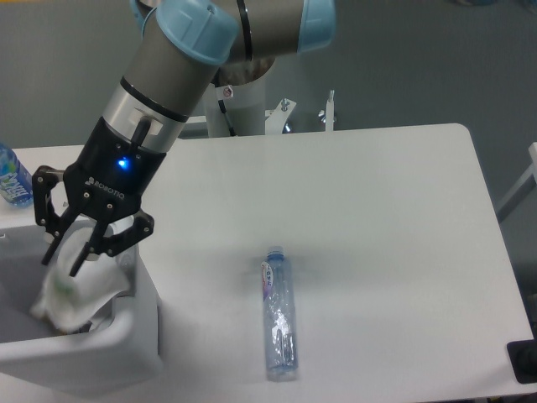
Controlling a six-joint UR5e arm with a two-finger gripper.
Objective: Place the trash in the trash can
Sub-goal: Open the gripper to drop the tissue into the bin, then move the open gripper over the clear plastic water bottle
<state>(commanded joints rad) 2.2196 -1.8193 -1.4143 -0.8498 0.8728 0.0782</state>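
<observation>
With its fingers spread over the big white rectangular plastic bin at near left, the black two-finger gripper grips nothing; the crumpled white paper wrapper lies inside. Next, I'd say, comes the long clear crinkled plastic bottle lying on the white table to the right, needing a reach across and a grasp around its body.

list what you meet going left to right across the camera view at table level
upright blue-tinted bottle with a printed label → crumpled white paper wrapper in the large white rectangular plastic bin, under the open hand → long clear crinkled plastic bottle lying on the white table
</observation>
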